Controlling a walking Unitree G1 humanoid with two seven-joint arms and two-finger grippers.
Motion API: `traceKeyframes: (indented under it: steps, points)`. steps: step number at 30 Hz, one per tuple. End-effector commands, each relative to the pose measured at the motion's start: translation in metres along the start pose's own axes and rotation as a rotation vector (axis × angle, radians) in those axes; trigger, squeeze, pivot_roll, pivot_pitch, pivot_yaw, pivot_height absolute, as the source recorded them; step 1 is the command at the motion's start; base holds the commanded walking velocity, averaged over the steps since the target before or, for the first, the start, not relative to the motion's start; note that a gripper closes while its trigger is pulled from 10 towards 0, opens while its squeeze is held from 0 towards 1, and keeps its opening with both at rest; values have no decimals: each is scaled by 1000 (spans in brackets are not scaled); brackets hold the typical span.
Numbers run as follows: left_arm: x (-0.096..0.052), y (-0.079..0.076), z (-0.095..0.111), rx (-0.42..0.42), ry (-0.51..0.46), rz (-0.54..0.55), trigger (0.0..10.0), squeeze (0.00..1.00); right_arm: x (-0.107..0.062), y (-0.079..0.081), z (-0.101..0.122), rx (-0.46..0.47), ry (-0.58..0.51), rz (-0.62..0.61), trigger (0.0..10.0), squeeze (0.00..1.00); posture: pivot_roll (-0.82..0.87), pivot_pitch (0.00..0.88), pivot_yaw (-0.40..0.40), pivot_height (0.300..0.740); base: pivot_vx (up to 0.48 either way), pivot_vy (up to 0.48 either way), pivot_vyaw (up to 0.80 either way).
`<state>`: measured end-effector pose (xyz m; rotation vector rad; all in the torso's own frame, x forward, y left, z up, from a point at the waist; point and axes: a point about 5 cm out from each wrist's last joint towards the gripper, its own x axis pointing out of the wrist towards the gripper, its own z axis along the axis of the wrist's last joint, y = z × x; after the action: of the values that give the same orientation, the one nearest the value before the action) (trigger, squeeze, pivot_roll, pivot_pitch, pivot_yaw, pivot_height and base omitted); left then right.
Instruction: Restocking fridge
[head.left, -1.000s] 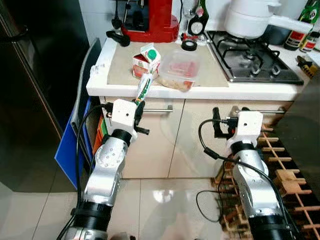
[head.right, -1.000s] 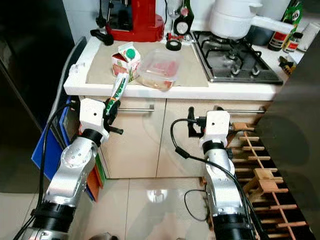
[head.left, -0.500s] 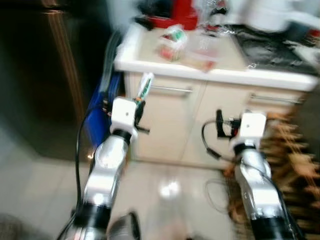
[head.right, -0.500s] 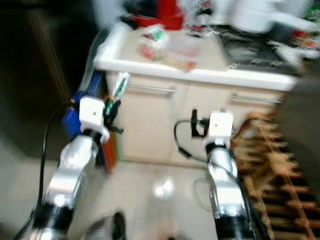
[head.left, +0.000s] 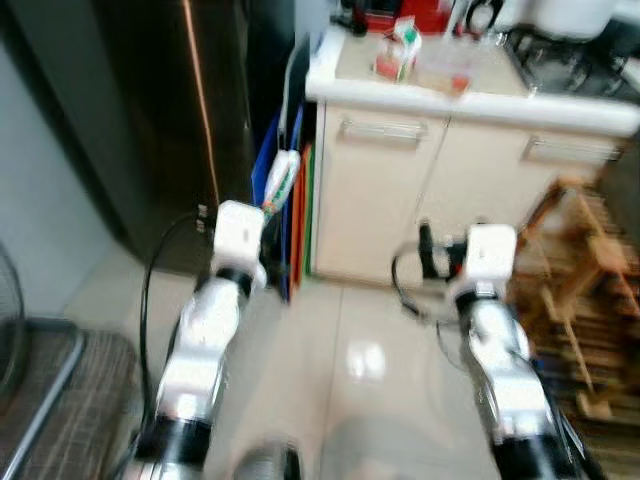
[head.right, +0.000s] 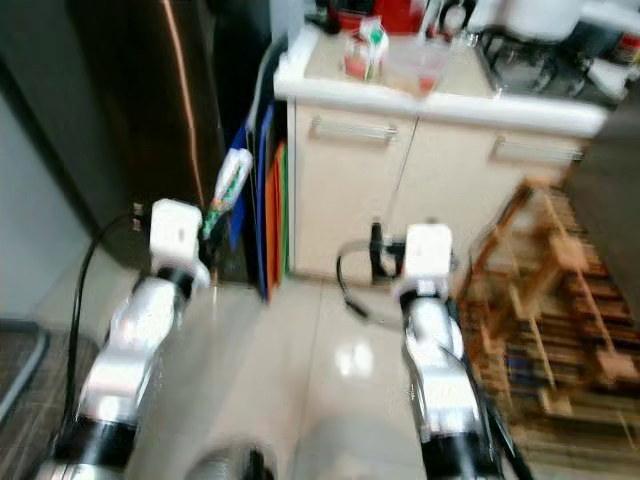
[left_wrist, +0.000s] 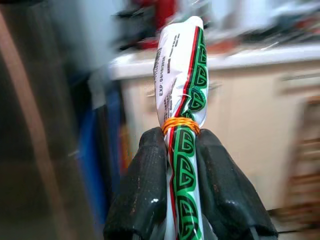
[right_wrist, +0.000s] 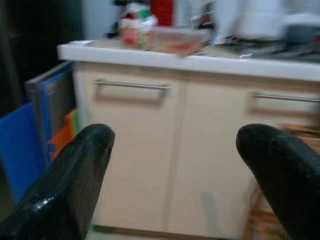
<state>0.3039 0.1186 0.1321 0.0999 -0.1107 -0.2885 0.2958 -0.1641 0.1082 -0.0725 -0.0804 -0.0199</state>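
Observation:
My left gripper (left_wrist: 181, 150) is shut on a white, green and red packet (left_wrist: 180, 95) bound with an orange rubber band; the packet (head.left: 282, 180) stands upright above the left wrist, in front of the dark fridge (head.left: 150, 110). The right gripper (right_wrist: 177, 160) is open and holds nothing, raised at about the same height (head.left: 425, 262). On the white counter (head.left: 480, 100) beyond stand a milk carton (head.left: 398, 52) and a clear plastic container (head.left: 447, 72). The fridge door looks closed.
Blue and orange boards (head.left: 290, 200) lean between fridge and cabinet. A wooden rack (head.left: 580, 300) stands at the right on the glossy tile floor (head.left: 350, 360). A gas hob (head.left: 570, 60) and red coffee machine (head.left: 415, 12) sit on the counter. A striped mat (head.left: 50, 400) lies at lower left.
The camera has backed away and turned left: the counter now lies far off at upper right and the fridge fills the left. Both arms keep their pose, the packet still held.

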Motion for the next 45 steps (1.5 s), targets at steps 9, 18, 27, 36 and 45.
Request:
traceKeyframes:
  steps: [9,18,27,36,45]
  points:
    - [2,-7,9,-7,-51,-49,10000,0,0,-1,1,8,-5,-10,10000,0,-32,0,-16,740,169,-398,0]
    - [5,-4,13,1,-62,-20,10000,0,1,-1,0,3,-2,1,10000,0,-23,0,-28,740,260,-400,0]
    - [5,-12,19,-8,-81,-7,10000,0,0,-2,-2,-3,5,3,10000,0,-26,0,-27,740,259,-401,0]
    - [4,-8,17,-20,-65,50,10000,0,0,-2,-4,4,12,3,10000,0,-23,0,-24,740,187,-413,0]
    - [-27,27,-20,-86,86,261,10000,0,-2,0,-7,23,32,53,10000,0,-7,0,-45,740,0,-416,0]
